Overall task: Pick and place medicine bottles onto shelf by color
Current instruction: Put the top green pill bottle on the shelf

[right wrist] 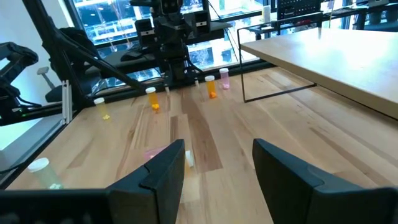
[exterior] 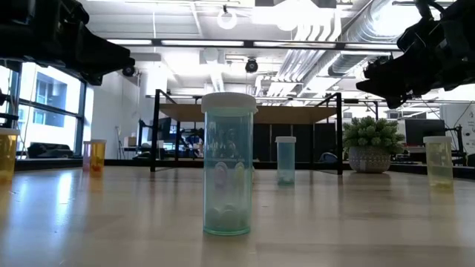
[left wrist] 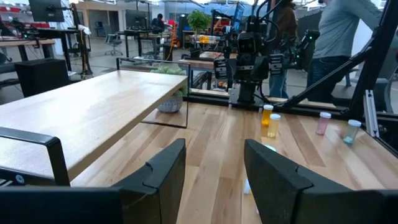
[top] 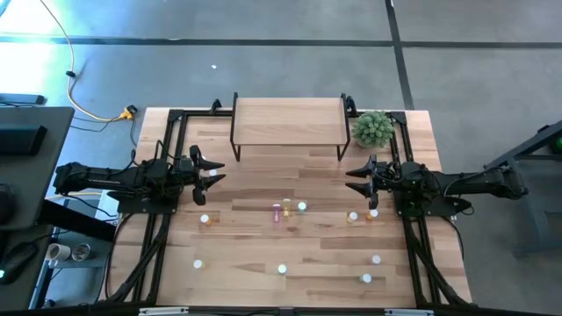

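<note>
Bottles (top: 301, 207) stand scattered across the middle and near half of the desk (top: 263, 246) in the overhead view, none yet on the shelf (top: 288, 120), which sits at the far edge with a small plant (top: 373, 128) at its right end. The left tool (top: 207, 175) hovers near the left edge and the right tool (top: 359, 180) near the right edge, both part open and empty. Sorting looks barely begun; I judge the step in hand is choosing a first bottle.

From desk height, a green bottle (exterior: 228, 165) stands upright close to the camera, another green one (exterior: 286, 160) behind it, orange ones (exterior: 94, 156) toward the left and a yellow one (exterior: 438, 160) toward the right. The shelf top is bare and its legs leave open room beneath.

Through the left wrist camera the fingers (left wrist: 163, 168) stand part open, with the shelf's long edge just beside them and orange (left wrist: 267, 115), pink (left wrist: 323, 122) and green (left wrist: 352, 130) bottles farther across the desk.

Through the right wrist camera the fingers (right wrist: 165, 168) are also part open, with a white-capped bottle (right wrist: 152, 154) low between them.

The next move probably calls for lowering over one bottle and closing gently. The bottles are small and easily tipped, though mostly well spaced, and the shelf's front edge needs clearing on the way up.
</note>
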`<state>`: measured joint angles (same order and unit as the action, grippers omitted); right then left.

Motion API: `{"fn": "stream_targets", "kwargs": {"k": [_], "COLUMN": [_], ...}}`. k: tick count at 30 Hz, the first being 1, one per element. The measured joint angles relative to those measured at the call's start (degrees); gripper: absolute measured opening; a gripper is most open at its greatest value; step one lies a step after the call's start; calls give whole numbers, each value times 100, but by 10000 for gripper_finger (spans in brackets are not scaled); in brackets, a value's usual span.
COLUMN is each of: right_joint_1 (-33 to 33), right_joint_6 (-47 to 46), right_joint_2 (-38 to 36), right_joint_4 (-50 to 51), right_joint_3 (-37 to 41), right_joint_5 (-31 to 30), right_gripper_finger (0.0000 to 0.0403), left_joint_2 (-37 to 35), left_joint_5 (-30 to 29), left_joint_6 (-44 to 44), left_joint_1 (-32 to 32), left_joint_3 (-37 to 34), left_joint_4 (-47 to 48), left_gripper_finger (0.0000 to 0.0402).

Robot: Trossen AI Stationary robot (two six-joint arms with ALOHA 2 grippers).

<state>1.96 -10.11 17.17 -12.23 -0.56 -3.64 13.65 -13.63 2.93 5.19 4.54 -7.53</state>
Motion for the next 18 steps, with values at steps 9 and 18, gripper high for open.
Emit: {"fn": "stream_targets", "kwargs": {"k": [9, 18], "right_joint_1": [0, 0], "right_joint_6": [-603, -643], "right_joint_2": [2, 2], "right_joint_4": [-310, -1205], "right_joint_3": [0, -50], "right_joint_5": [8, -69], "right_gripper_finger": [181, 182], "left_joint_2": [0, 0], "left_joint_5": [105, 98], "left_joint_6": [222, 248], "left_joint_1": [1, 2], "left_joint_3": [2, 2], "left_joint_4": [-1, -2], "left_gripper_finger": [154, 154]}}
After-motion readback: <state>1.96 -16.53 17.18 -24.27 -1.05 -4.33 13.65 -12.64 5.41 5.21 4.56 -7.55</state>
